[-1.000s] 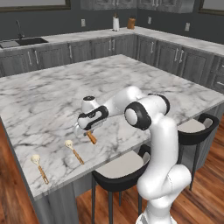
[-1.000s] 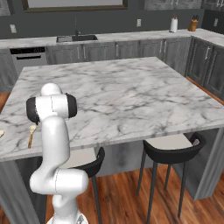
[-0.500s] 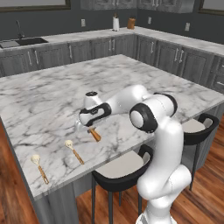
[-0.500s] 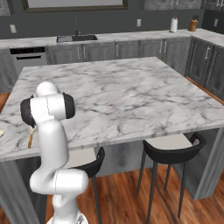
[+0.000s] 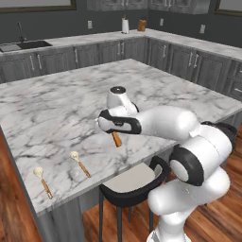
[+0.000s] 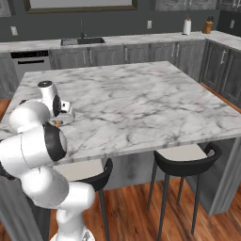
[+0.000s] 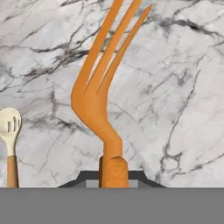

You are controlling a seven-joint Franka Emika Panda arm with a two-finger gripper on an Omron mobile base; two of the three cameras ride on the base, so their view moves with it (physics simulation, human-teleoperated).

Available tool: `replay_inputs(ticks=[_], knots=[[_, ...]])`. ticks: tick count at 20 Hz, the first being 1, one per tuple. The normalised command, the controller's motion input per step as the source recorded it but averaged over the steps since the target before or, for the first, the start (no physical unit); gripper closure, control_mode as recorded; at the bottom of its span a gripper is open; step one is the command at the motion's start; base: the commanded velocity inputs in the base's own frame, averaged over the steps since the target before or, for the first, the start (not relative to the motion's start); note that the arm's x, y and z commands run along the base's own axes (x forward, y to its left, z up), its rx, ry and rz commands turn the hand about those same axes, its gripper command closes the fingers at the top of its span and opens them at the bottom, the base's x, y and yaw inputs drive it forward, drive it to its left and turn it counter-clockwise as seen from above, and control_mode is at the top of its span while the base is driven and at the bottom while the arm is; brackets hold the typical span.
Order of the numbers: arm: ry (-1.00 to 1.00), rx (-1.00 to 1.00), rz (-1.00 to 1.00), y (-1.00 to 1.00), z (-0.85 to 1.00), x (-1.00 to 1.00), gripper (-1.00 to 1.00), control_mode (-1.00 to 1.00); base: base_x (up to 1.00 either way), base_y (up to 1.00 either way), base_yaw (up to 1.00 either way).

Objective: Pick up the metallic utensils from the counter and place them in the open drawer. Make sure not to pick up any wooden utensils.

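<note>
Now claw (image 7: 113, 177) clenched on fork (image 7: 103, 87), tines jutting past fingertips over counter (image 7: 183, 87).

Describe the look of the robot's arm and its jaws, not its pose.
The arm is glossy white, built of rounded, bulbous segments with dark grey to black bands and round caps at the joints. The gripper end is a white head with a black collar. No cables or markings show. In the hand view, the jaws are small and dark.

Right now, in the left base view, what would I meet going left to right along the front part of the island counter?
Wooden spoon near the edge → second wooden spoon → orange-handled fork hanging from the gripper → the robot's white arm.
</note>
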Motion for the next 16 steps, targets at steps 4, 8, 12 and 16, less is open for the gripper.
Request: replay_inputs(ticks=[4,8,12,16], knots=[[-0.31,0.1,-0.11,-0.54,0.64,-0.75,1.0,1.0,-0.25,-0.14,-0.02],[0.0,0.0,0.0,0.0,0.0,0.0,1.0,1.0,-1.0,-0.3,-0.03],[0.0,0.0,0.0,0.0,0.0,0.0,1.0,1.0,-1.0,0.55,0.0],[0.0,0.0,0.0,0.0,0.0,0.0,1.0,1.0,-0.99,1.0,0.0]])
